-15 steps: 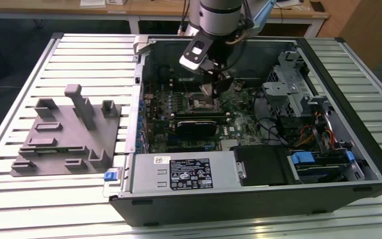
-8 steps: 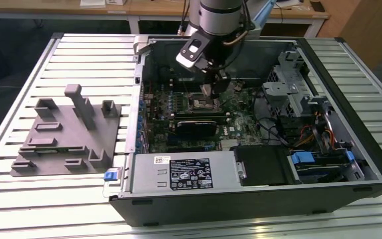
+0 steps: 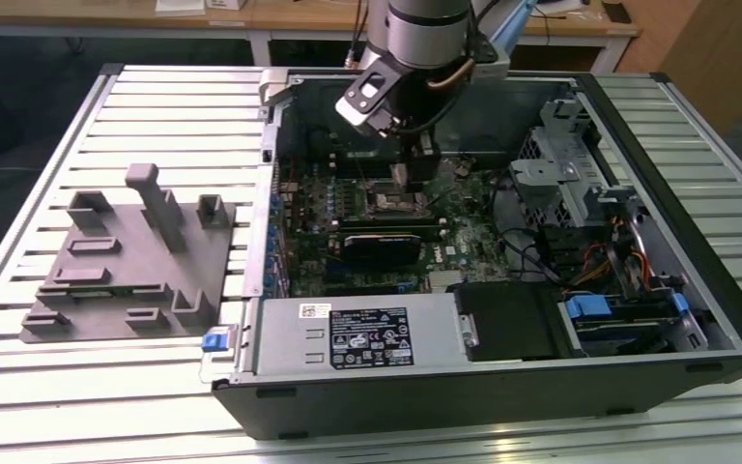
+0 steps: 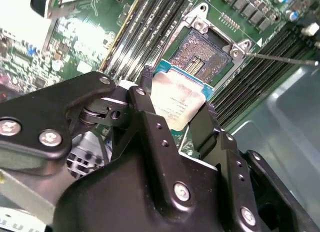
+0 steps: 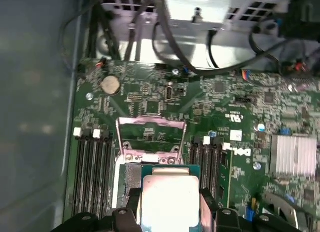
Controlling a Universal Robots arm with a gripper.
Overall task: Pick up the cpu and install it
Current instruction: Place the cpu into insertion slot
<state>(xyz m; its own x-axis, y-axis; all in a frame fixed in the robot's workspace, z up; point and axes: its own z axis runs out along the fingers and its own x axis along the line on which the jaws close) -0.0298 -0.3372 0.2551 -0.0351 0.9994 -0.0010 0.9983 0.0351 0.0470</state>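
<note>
The gripper's (image 4: pixel 177 94) black body sits closest to the lens in the second wrist view. Its two fingers are closed down to the chip's width and clamp the cpu (image 4: pixel 176 102) by opposite edges, silvery top facing up.

In the exterior view the open computer case (image 3: pixel 474 396) lies on a slatted table (image 3: pixel 36 145), with a grey fixture (image 3: pixel 127 261) at nine o'clock of it. The arm comes in from twelve o'clock, and the gripper (image 3: pixel 404 172) hangs over the motherboard (image 3: pixel 332 217), at about ten o'clock from the case's middle.

Both wrist views show the socket (image 4: pixel 202 54) uncovered, its load plate (image 5: pixel 151 134) swung up and clear. The cpu (image 5: pixel 170 199) hovers just over the socket's near edge and partly covers it. I cannot tell whether it touches.

To seat it well, I judge the chip must be brought level and square to the frame, corners matched. It should go straight down without sliding across the contacts, and the grip should ease only once it lies flat.
</note>
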